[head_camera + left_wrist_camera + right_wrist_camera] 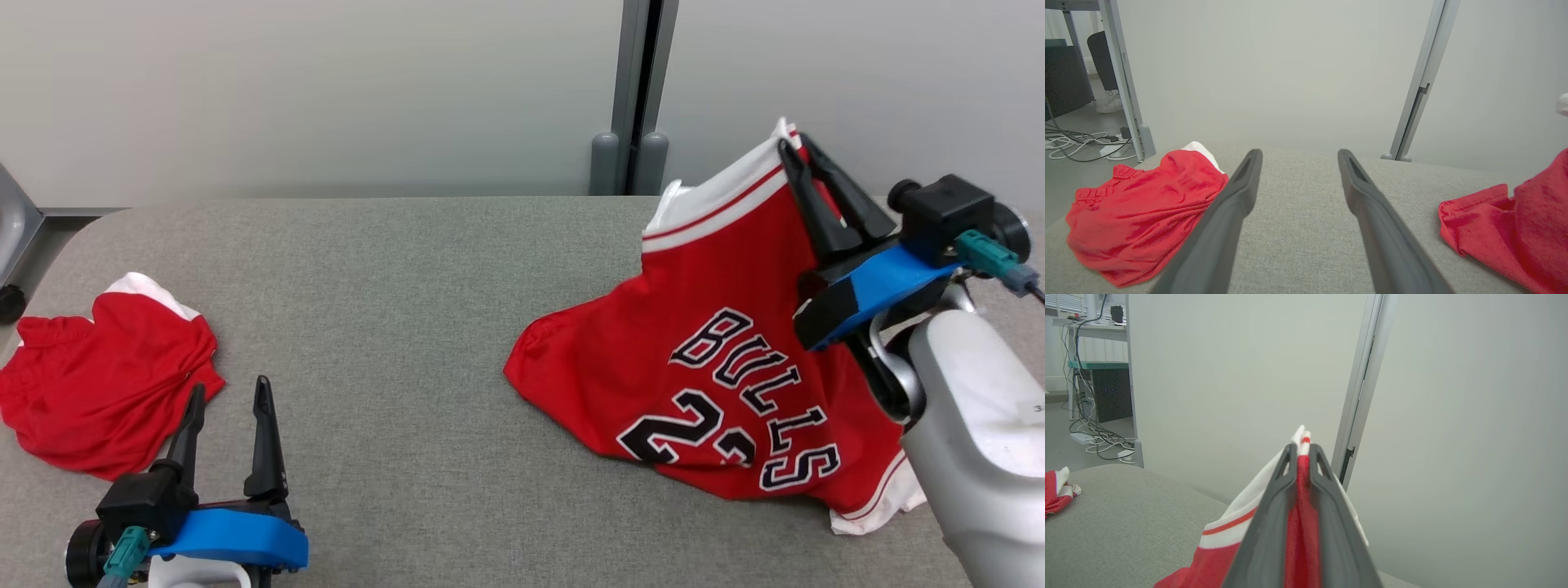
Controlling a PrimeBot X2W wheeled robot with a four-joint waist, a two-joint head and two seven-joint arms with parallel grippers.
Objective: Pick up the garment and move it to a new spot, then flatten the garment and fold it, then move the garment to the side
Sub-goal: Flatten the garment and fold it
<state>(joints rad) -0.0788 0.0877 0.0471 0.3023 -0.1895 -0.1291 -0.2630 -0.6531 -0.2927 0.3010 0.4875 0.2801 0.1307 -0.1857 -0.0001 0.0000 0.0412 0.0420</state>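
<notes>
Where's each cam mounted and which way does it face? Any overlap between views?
Head: on the head, facing forward and down at the table; left gripper lower left, right gripper and pale forearm right.
Left wrist: on the left wrist, facing along the open left gripper, across the table to the wall.
Right wrist: on the right wrist, facing along the right gripper shut on the jersey, toward the wall.
Shared: head and left wrist both show shorts and jersey.

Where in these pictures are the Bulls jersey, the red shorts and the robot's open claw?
Bulls jersey (pixel 653 351), head view, red front left of the lettering.
Red shorts (pixel 98 392), head view, crumpled red middle.
Left gripper (pixel 230 386), head view, midway between its open fingertips.
</notes>
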